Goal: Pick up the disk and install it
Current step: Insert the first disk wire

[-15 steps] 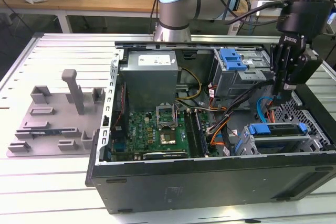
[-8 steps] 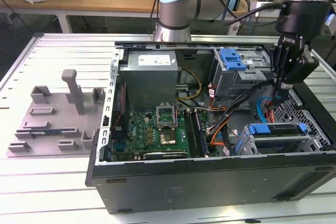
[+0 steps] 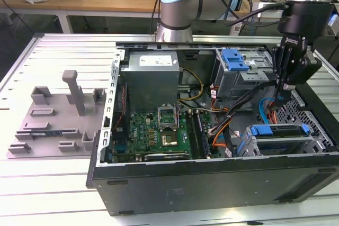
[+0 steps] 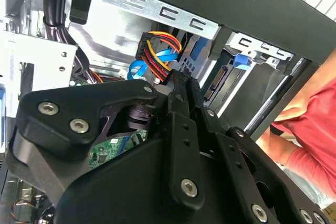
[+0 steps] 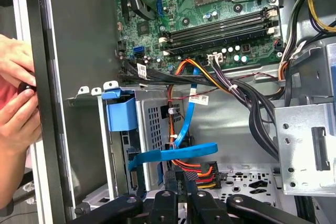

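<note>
One disk [image 3: 283,137] is in play, and it already lies in the drive cage at a corner of the case [image 3: 212,189], blue frame showing, just below the hand [image 3: 287,87]. The hand's fingers look nearly shut with something small between them. Their tips hang inside the case beside the blue data cable [image 5: 178,153] and the orange-and-yellow power plug [image 5: 197,170]. I judge the pickup done and the installing near its end. Any further move calls for keeping clear of those cables. A person [image 5: 16,103] is beyond the case's outer wall.
</note>
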You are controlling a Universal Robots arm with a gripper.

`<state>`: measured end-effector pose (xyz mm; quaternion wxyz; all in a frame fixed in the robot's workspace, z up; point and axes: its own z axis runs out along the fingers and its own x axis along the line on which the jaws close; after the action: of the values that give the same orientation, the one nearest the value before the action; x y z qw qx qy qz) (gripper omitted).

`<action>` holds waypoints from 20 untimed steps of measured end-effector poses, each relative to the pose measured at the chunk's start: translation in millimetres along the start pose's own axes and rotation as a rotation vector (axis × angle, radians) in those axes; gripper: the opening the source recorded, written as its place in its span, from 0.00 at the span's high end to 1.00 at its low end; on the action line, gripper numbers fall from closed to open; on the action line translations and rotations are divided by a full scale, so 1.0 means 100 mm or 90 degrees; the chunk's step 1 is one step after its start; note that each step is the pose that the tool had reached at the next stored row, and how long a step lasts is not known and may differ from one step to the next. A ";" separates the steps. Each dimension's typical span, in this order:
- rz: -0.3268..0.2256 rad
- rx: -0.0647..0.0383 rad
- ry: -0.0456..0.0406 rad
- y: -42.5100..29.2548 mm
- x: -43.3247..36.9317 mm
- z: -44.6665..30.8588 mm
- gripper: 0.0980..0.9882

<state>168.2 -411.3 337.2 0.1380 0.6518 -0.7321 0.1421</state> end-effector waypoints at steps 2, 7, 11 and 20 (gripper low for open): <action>0.000 0.000 -0.0043 -0.001 0.021 -0.014 0.93; -0.007 0.000 -0.0253 -0.011 0.112 -0.048 0.93; -0.010 -0.001 -0.0441 -0.016 0.209 -0.045 0.93; -0.011 -0.008 -0.1093 -0.050 0.499 0.007 0.93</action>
<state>167.6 -457.7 356.0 0.0800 0.6667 -0.7367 0.0799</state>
